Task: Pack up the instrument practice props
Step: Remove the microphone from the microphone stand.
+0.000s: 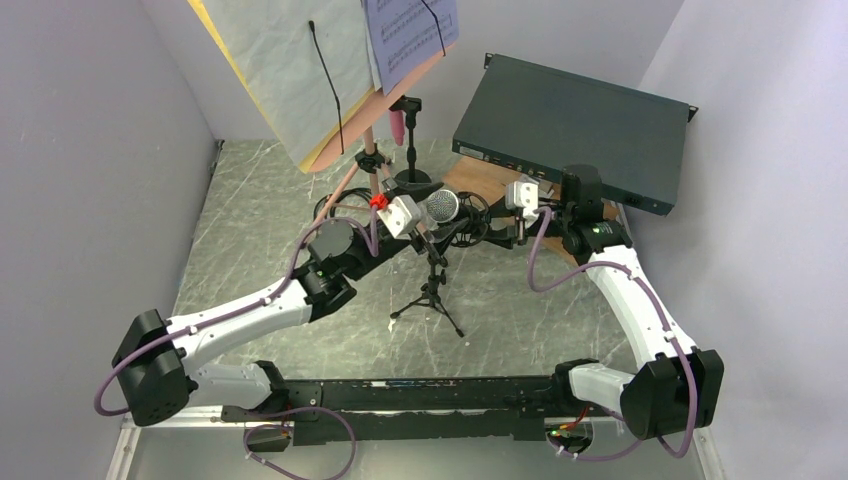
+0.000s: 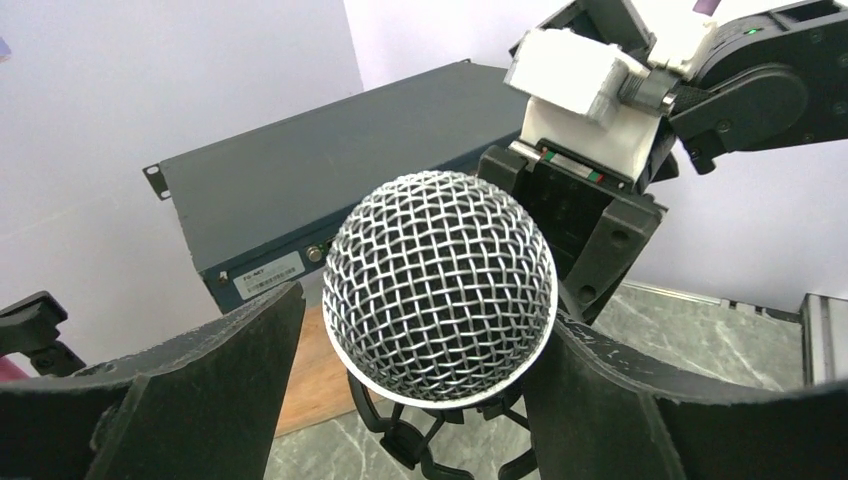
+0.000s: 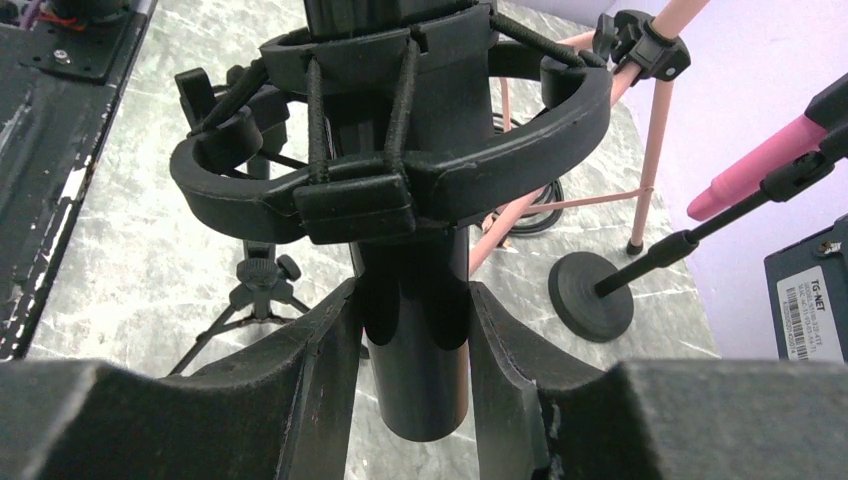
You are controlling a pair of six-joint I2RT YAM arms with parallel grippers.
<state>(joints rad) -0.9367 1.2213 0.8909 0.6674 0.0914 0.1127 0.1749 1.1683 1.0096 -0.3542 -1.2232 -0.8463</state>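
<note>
Top external view: the pink perforated music desk (image 1: 345, 145) rises at 11 o'clock of the marbled table (image 1: 260, 220), tilted back on thin pink legs, carrying a yellow-edged white page (image 1: 290, 70) and a printed sheet-music page (image 1: 410, 30) side by side. A flat dark teal rack box (image 1: 575, 125) lies at 1 o'clock, its near edge over a brown wooden board (image 1: 478, 180). At the centre, the black microphone (image 1: 441, 206), with a silver mesh ball head, sits in a black shock-mount holder (image 3: 400, 180) strung with elastic cords, on a small black tripod (image 1: 432, 295). A pink microphone (image 1: 398, 125) stands at 12 o'clock on a stand with a round base (image 3: 590, 295).

Left gripper (image 2: 425, 310) is spread wide around the mesh head, one finger against it, the other just beside it. Right gripper (image 3: 412, 290) clamps the microphone's black barrel just below the holder ring
</note>
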